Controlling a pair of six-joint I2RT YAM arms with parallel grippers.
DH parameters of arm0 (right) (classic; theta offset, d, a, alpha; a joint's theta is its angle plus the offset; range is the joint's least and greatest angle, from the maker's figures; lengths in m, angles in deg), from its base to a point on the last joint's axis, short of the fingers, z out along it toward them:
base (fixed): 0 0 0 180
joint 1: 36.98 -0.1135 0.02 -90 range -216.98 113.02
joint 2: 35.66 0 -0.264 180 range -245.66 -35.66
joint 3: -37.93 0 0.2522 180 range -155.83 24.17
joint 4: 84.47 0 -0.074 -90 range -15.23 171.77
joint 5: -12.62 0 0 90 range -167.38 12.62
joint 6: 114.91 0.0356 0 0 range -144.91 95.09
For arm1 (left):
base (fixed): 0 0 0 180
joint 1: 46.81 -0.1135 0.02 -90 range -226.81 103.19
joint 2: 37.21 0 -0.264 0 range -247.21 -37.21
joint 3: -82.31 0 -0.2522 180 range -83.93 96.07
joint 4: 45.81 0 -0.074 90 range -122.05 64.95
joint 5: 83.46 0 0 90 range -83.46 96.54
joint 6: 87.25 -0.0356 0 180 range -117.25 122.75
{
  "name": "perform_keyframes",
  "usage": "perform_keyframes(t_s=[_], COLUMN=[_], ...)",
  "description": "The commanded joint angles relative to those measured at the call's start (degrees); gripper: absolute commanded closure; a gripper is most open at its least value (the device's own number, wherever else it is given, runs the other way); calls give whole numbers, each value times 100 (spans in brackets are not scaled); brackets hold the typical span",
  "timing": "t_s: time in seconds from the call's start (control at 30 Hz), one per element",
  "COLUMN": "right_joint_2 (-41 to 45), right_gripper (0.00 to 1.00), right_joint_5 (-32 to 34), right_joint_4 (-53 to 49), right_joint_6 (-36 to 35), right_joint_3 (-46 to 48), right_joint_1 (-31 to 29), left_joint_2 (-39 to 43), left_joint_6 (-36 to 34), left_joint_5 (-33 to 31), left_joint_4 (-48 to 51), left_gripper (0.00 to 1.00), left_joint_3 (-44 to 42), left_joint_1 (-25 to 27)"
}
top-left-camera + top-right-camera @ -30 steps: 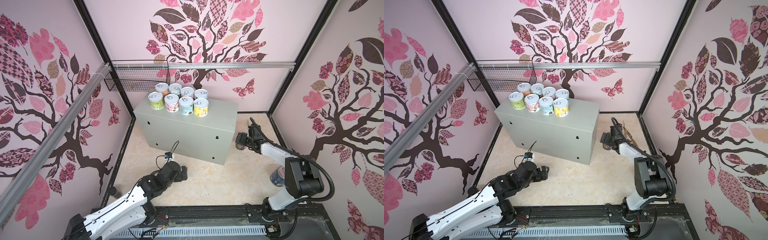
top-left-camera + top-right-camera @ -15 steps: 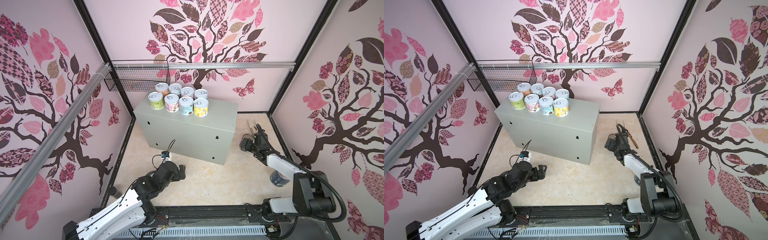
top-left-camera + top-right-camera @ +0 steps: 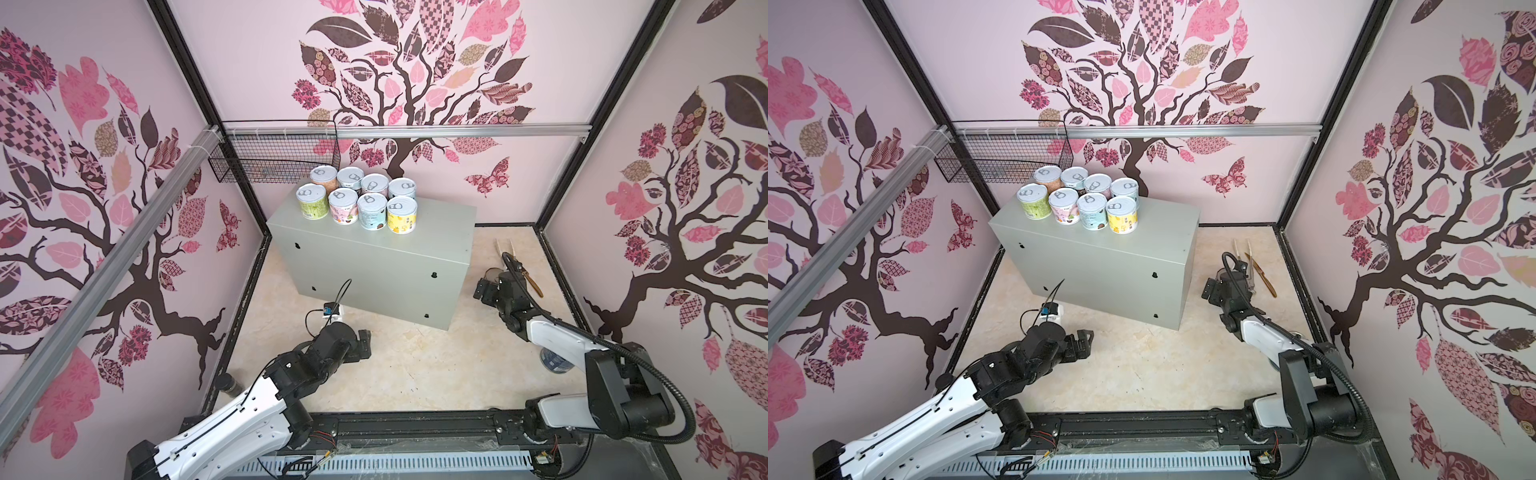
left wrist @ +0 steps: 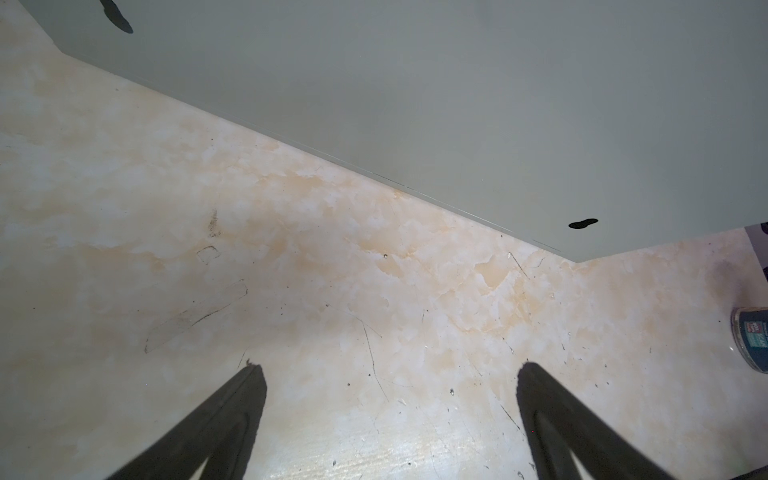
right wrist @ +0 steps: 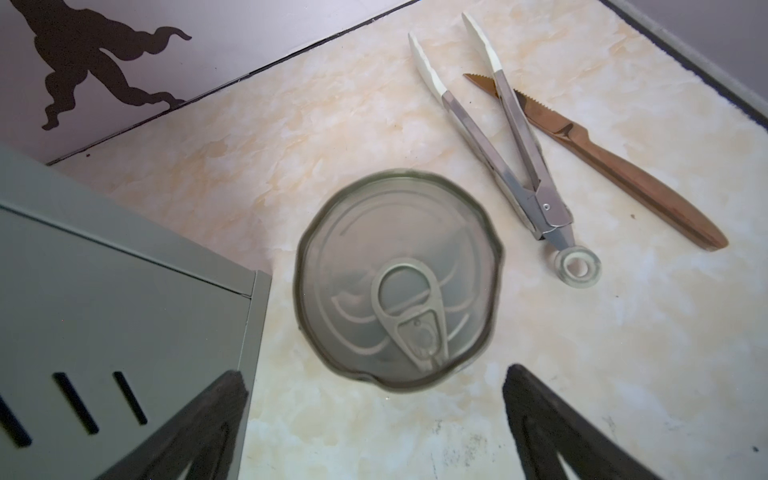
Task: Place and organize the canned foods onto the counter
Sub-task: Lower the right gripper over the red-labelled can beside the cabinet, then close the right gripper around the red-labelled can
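So the right end effector [image 5: 374, 372] just lined up over the dark can [image 5: 397, 278] on the floor right of the table [image 3: 415, 232], wide open, empty. Other eight cans [image 3: 357, 199] already sit up top; left end effector [image 4: 390, 370] open too.

A robot test cell. Tree-patterned wall panels [image 3: 415, 62], black frame posts [image 3: 185, 70] and a marble-look floor [image 3: 415, 365] enclose two rail-mounted arms [image 3: 249, 411].

Top views look down over everything; wrist views sit close behind left tool [image 4: 390, 368] and right tool [image 5: 374, 371], sharing the grey metal box worktop [image 4: 457, 104]
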Motion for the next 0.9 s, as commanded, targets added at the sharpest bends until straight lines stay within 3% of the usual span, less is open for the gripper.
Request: perform_keyframes(t_s=[0.0, 0.27, 0.87], right_joint_2=[-456, -1029, -1926], right_gripper=[0, 0, 0], right_joint_5=[88, 515, 934], right_joint_4=[46, 255, -114], right_joint_6=[503, 925, 465], right_joint_3=[-146, -180, -1284], right_joint_1=[0, -80, -81], left_joint_2=[18, -18, -239], left_joint_6=[-47, -11, -81], left_joint_5=[-34, -14, -76], left_joint_4=[-125, -195, -418], left_gripper=[2, 2, 2], left_joint_3=[-70, -160, -194], left_joint_1=[18, 18, 18])
